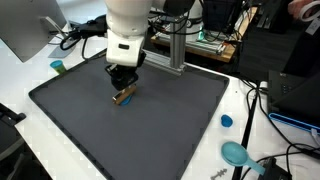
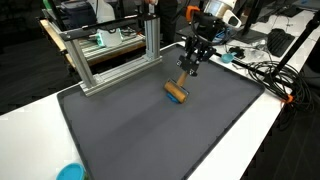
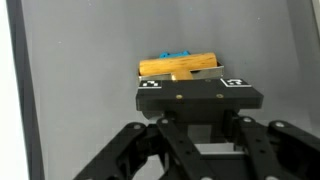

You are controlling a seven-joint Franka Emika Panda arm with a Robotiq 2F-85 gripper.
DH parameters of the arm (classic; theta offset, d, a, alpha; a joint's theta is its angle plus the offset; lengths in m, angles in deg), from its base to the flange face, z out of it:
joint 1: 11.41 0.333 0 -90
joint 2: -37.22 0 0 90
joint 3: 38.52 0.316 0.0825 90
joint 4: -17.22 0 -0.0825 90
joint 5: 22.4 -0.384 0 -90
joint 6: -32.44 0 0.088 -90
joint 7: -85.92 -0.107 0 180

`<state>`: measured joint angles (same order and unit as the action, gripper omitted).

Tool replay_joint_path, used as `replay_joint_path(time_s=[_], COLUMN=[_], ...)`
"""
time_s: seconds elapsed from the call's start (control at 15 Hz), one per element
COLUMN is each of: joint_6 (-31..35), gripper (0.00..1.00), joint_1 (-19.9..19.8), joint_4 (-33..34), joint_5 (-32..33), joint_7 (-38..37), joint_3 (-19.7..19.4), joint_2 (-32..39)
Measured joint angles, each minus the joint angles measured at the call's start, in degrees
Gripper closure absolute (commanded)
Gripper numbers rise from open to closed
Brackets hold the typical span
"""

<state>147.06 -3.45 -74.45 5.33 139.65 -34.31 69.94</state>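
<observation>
Here's the wooden roller [image 3: 180, 67], a short, cylindrical piece of yellowish timber on a handle, held by its handle over the dark mat [image 1: 90, 120]. In the wrist view a bit of blue [image 3: 175, 54] peeks out along its far edge; what that is, I cannot tell. In both exterior views the roller [image 1: 124, 96] sits toward the middle of the mat, a little nearer the metal frame, its tan colour bright against the charcoal surface [image 2: 176, 92].

The end effector [image 3: 200, 80] is right at the roller: black, angular, with 2 small square markers on its front bar, and its fingers drawn in about halfway. From the wrist view it looks clamped on the roller's handle, though the contact itself is hidden behind the bar. In an exterior view the end effector [image 1: 122, 86] hangs at a tilt over the roller from the rounded white arm [image 1: 130, 25].

The mat is a large, matte rectangle with rounded corners and a fine fabric texture, spread on a white tabletop [image 1: 255, 150]. Behind it stands a silver aluminium frame [image 2: 110, 62] of square extruded bars. Off the mat, a small blue cap [image 1: 226, 121] and a teal scoop [image 1: 236, 153] rest on the tabletop.
</observation>
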Motion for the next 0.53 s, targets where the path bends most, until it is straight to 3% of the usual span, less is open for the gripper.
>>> replay_joint_path(time_s=[0.53], joint_6=[-2.3], gripper=[0.78], joint_1=[0.2], joint_4=[2.4], joint_5=[0.4], joint_7=[-1.1], joint_3=[-0.1], joint_2=[1.6])
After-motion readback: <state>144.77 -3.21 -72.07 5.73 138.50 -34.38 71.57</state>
